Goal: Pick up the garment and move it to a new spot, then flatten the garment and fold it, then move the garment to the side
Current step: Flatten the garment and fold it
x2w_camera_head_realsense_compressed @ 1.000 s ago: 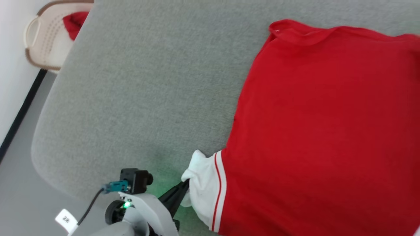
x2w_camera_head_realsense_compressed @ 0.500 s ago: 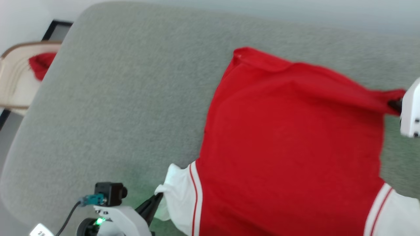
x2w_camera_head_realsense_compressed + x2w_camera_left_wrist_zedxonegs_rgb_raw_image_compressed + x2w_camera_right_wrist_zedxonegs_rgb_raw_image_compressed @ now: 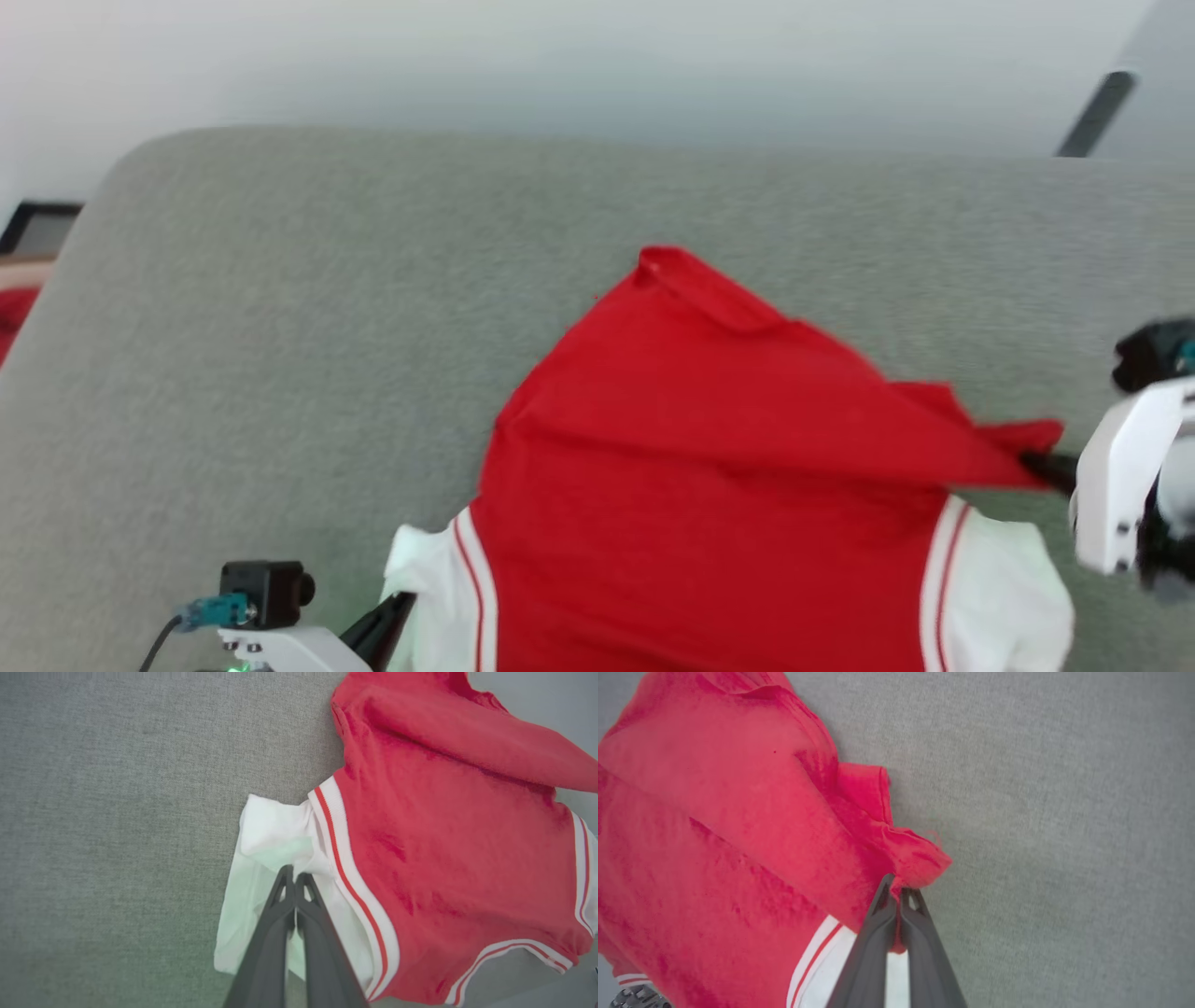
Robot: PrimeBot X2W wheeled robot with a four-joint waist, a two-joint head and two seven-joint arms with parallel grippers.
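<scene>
The head camera had swung since a second before. The wall (image 3: 560,65) now ran across the top of the frame. The basket (image 3: 23,273) and its red cloth (image 3: 9,322) sat at the far left edge. I put that shift down to the camera, not the things.

The shirt (image 3: 709,467) lay on the grey cushion (image 3: 280,327), at the lower centre of the head view. My left gripper (image 3: 401,607), at lower left, was clamped on the near white sleeve (image 3: 266,854), as it had been a second before. In the left wrist view its fingers (image 3: 275,933) met at the tips with white cloth pinched between them.

My right gripper (image 3: 1034,460) had come in at the right edge half a second earlier. Now it sat at middle right, closed on a red corner (image 3: 920,858) of the shirt. In the right wrist view its fingers were together, with bunched red cloth at the tips.

The shirt's shape had changed. A second before, the red body had been spread wide and flat. Now its far edge ran as a slanted ridge from a peak at upper centre down to the right gripper. The cloth was drawn taut into a triangle above the other sleeve (image 3: 1008,597) at lower right.
</scene>
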